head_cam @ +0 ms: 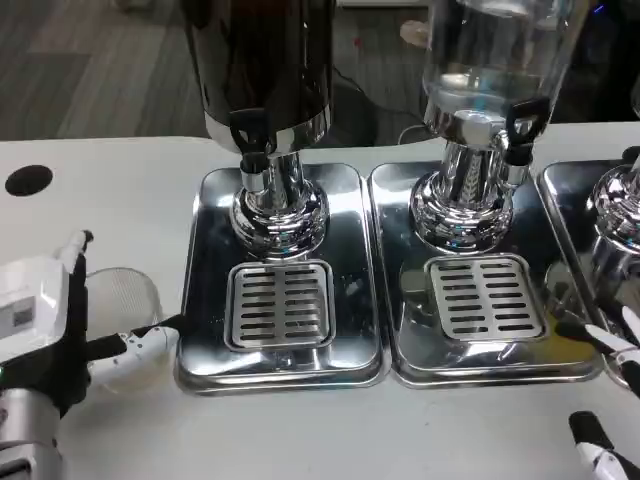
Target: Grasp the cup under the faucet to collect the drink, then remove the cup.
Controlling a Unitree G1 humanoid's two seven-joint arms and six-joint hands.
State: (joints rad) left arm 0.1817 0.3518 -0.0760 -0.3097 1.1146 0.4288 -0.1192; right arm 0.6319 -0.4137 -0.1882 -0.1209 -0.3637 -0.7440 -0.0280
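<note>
The left hand (60, 330) is open around the clear cup (125, 300) on the white counter (100, 190). Its fingers are spread wide at the cup's sides: one fingertip shows above the rim and another lies below it, pointing toward the tray. The cup stands just to the inner side of this hand, close to the edge of the left drip tray (200, 300) but not on it. The dark dispenser's faucet (252, 150) is well ahead of the hand and further to its inner side, above the slotted grate (280, 303).

Several things could go wrong from here, in my judgement. The tray has a raised rim, so if the cup is slid instead of lifted, its base may catch there and tip. The cup looks thin and transparent; a hard squeeze could deform it, and a weak one could let it slip. If the cup stops short of the faucet, the drink would fall on the grate.

The right hand (610, 400) rests near the second tray (400, 330), its fingers apart and holding nothing.
</note>
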